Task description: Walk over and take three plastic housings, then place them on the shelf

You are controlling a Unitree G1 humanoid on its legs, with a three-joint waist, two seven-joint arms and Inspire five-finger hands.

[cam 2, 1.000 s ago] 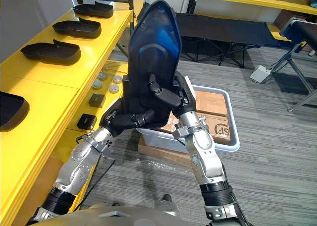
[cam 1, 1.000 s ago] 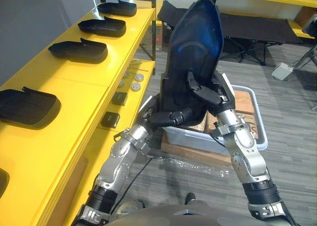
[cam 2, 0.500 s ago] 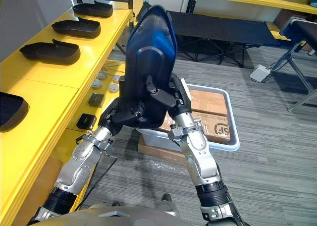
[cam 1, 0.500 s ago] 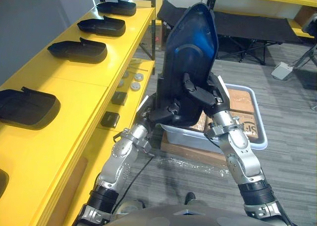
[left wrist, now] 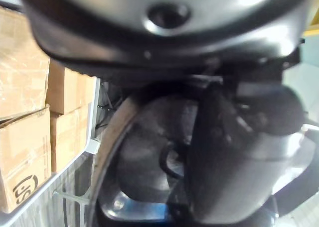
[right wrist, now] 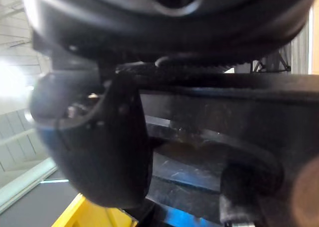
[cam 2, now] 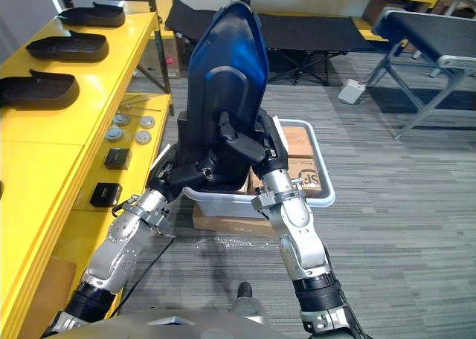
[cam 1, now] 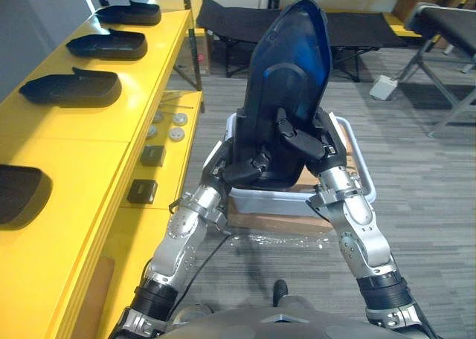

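The dark housing is held upright in front of the robot, narrow end uppermost, above the white bin. The left hand is curled round the housing's lower edge. The right hand grips its right edge, thumb over the near face. The bin stands on a flat cardboard box and contains cardboard boxes. The yellow shelf runs along the robot's left (further housings lie on it in a row).

Workshop, yellow shelf, housings, parts bin
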